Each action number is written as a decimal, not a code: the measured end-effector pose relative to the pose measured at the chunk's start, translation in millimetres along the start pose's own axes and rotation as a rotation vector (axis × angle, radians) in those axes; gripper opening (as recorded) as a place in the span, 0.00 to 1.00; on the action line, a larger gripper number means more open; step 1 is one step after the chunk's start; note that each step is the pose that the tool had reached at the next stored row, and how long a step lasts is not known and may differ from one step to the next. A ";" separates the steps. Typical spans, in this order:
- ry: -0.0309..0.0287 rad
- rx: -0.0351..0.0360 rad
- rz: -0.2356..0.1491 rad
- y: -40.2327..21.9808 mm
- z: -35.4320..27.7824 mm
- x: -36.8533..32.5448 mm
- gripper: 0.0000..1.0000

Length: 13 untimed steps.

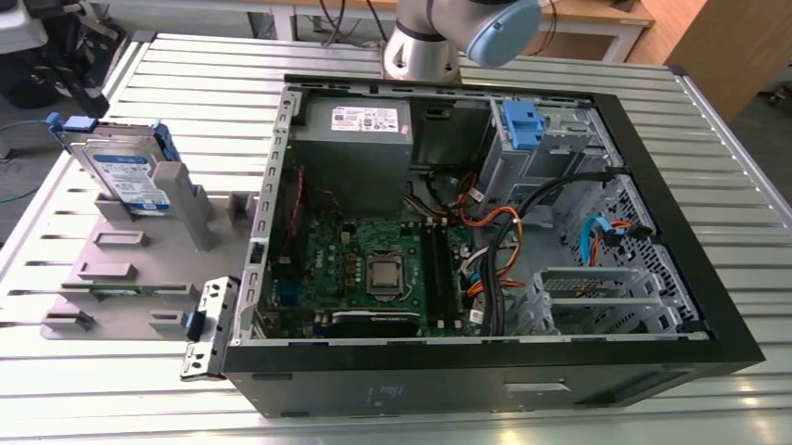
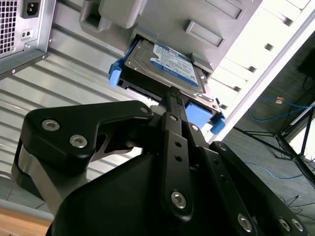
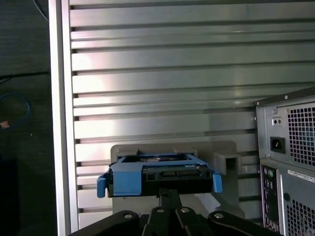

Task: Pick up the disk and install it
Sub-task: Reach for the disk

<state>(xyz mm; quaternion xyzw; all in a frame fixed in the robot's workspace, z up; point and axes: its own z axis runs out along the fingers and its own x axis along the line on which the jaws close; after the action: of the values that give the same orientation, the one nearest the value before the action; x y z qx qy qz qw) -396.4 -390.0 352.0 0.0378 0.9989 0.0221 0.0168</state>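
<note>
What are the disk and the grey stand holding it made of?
The disk: bare silver metal by its sheen, with a glossy printed label; its blue rails look like matte plastic. The stand: probably moulded plastic, uniformly dull grey.

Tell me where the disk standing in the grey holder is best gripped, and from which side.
The disk stands on edge, slightly tilted, in the grey holder. Its lower part sits in the slot, while the upper edge with the blue rails stands free. So it is probably best pinched across its two flat faces near that upper edge, coming down from above.
</note>
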 end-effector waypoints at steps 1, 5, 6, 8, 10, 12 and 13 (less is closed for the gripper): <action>0.0001 0.0001 0.000 0.0 1.2 0.2 0.11; 0.0002 0.0002 0.000 -0.1 6.3 1.9 0.11; 0.0004 0.0003 0.000 -0.2 7.3 2.7 0.11; 0.0003 0.0002 0.000 -0.3 8.5 3.9 0.11; 0.0004 0.0003 0.000 -0.4 8.8 4.2 0.11; 0.0002 0.0001 0.000 -0.4 10.1 4.5 0.11; 0.0001 0.0001 0.000 -0.4 10.9 4.5 0.11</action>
<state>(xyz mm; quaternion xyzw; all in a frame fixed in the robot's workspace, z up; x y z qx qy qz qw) -400.5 -389.6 340.9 0.0378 0.9989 0.0220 0.0167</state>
